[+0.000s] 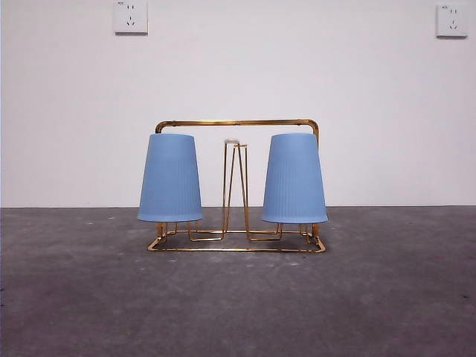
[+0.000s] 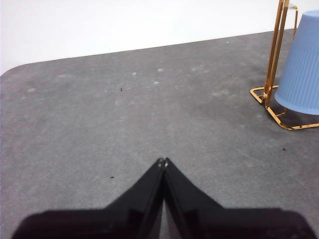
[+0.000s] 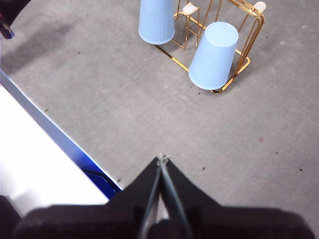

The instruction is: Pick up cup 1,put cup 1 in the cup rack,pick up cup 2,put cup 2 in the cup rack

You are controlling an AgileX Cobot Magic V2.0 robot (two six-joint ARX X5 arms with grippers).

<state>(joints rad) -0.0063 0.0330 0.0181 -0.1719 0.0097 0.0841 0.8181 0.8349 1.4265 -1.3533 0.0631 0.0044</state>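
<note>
In the front view two pale blue ribbed cups hang upside down on the cup rack, one at each end; the left-hand blue cup sits mouth-down over a peg, its rim just above the rack's rectangular base; between the cups a bare gold hairpin peg rises at the middle of the rack, capped with a small white tip; the right-hand blue cup hangs the same way over its own peg, its closed bottom near the bend of the arched handle frame; the rack stands on the grey table before a white wall, on which a white wall socket shows at upper left and a second socket at upper right; no arm shows in this view.

In the left wrist view the left gripper hangs over bare grey table, its two black jaws pressed together at the tips and holding nothing; the rack's gold corner and one cup stand well apart from it at the picture's edge.

In the right wrist view the right gripper likewise has its jaws closed tip to tip, empty, above the table near its blue-edged border; both cups on the rack lie well away from it.
</note>
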